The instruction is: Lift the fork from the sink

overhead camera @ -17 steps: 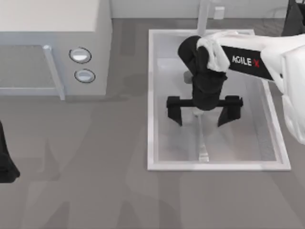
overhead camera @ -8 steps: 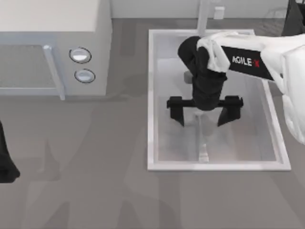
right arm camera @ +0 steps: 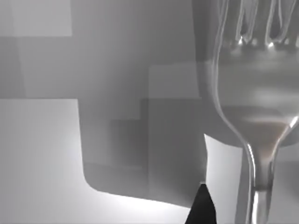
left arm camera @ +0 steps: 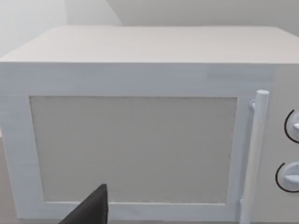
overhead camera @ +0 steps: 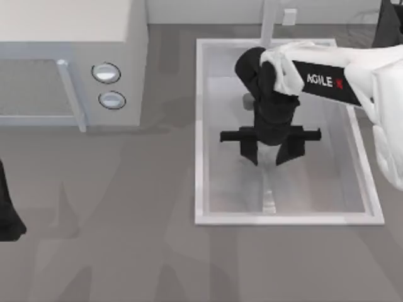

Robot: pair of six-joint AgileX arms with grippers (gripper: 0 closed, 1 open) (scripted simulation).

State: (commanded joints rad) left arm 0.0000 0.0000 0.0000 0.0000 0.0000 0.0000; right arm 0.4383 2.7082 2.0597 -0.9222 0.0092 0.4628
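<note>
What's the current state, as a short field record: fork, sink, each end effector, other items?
fork: lying on the sink floor, handle end toward the near rim
sink: white-rimmed basin, top view's right half
right end effector: inside the sink, fingers narrowed about the fork, not clearly clamped
left end effector: parked at the top view's left edge
microwave: top view's upper left, door shut

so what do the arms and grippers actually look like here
The right arm has glossy white shell links with a black band lettered AGILEX in white plus a red mark, then a black wrist. Its right gripper is matte black: a crossbar carrying two tapered fingers. The left gripper, at the table's left edge, is the same matte black. No cables are visible.
</note>
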